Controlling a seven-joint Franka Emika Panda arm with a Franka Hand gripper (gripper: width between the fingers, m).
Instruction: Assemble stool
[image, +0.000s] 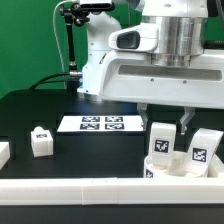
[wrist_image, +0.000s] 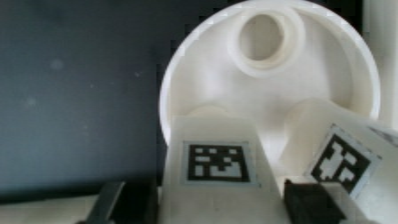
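The white round stool seat (wrist_image: 214, 90) with a hole near its rim lies flat; in the exterior view it (image: 178, 168) is at the lower right, against the rail. Two chunky tagged legs stand on it: one (image: 163, 140) (wrist_image: 217, 160) and one (image: 205, 148) (wrist_image: 342, 152) beside it. My gripper (wrist_image: 221, 200) (image: 167, 118) comes down over the first leg, with a dark finger (wrist_image: 125, 200) pressed on each side of its top, shut on it. A loose leg (image: 41, 141) lies on the table at the exterior view's left.
The marker board (image: 100, 123) lies flat in the middle of the black table. A long white border rail (image: 90, 190) runs along the front. Another white part (image: 3, 152) shows at the exterior view's left edge. A camera stand (image: 70, 40) rises at the back.
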